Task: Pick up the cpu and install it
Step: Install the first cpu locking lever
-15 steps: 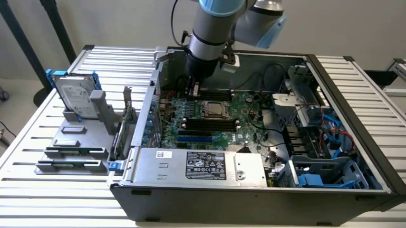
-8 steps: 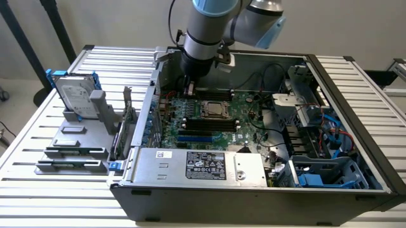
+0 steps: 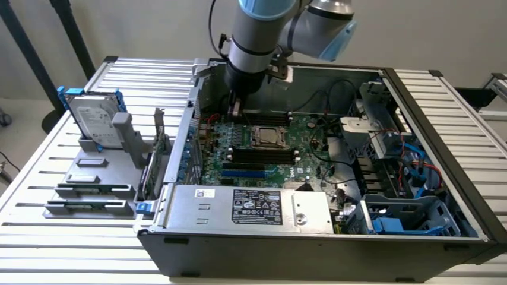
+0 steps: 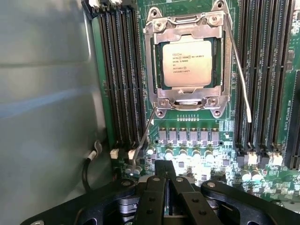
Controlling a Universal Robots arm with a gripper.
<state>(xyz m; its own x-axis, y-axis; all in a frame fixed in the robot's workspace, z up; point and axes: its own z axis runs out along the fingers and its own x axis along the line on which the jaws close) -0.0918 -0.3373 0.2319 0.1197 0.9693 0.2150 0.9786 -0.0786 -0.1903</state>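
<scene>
Hovering gripper [image 3: 235, 108]: we see it pinched shut, empty, on the exterior view's left of the cpu [image 4: 187, 63].
cpu: lies flat inside its socket frame [image 4: 151, 61], which we judge keeps it aligned.

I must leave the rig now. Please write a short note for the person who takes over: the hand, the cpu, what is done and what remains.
Hand: shut, empty, over the motherboard inside the open case.
Cpu: lies flat inside the metal socket frame.
Done: the cpu is seated.
Left: the thin levers beside the frame seem not latched; please check.
</scene>
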